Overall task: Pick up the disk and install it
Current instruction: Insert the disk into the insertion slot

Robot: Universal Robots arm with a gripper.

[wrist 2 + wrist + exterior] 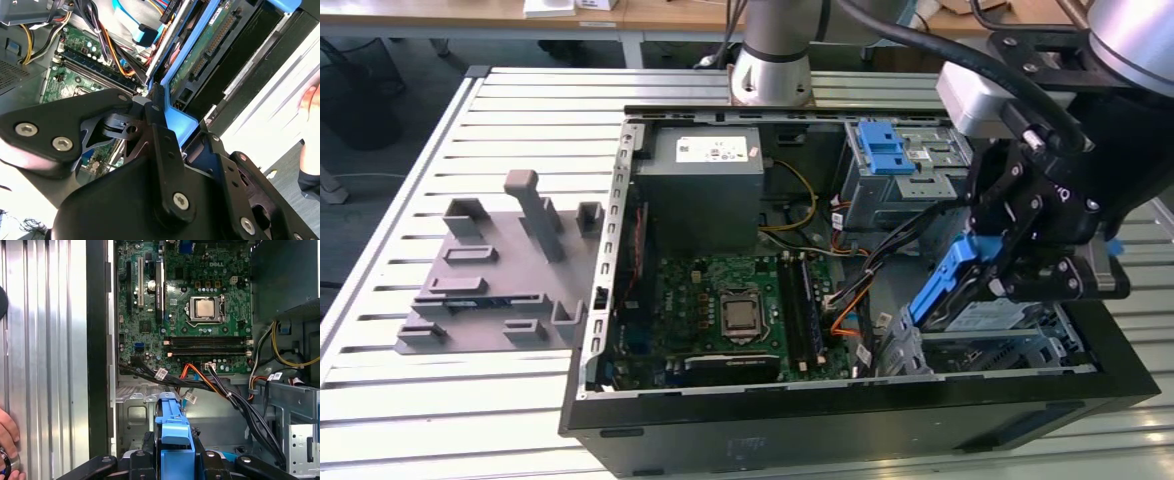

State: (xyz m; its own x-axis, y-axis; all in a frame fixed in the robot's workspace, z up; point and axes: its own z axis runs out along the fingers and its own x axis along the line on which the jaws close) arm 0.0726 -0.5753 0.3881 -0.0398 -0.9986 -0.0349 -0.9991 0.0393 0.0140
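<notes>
Black fingers (162, 142) of the tool (1034, 262) are clamped on the blue edge of the disk (950, 292). It is held tilted, with its low end at the metal cage (1001, 350) in the corner of the open computer case (854, 405) at the exterior view's right. Deeper inside, the green board (720, 310) is seen, the case is set on the slatted tabletop (520, 400), and a person's hand (7, 432) is seen over the tabletop in the first wrist view.

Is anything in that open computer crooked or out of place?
The disk is tilted, one end raised above the drive cage at the exterior view's right, clamped in the gripper rather than lying flat. Nothing looks damaged.
</notes>
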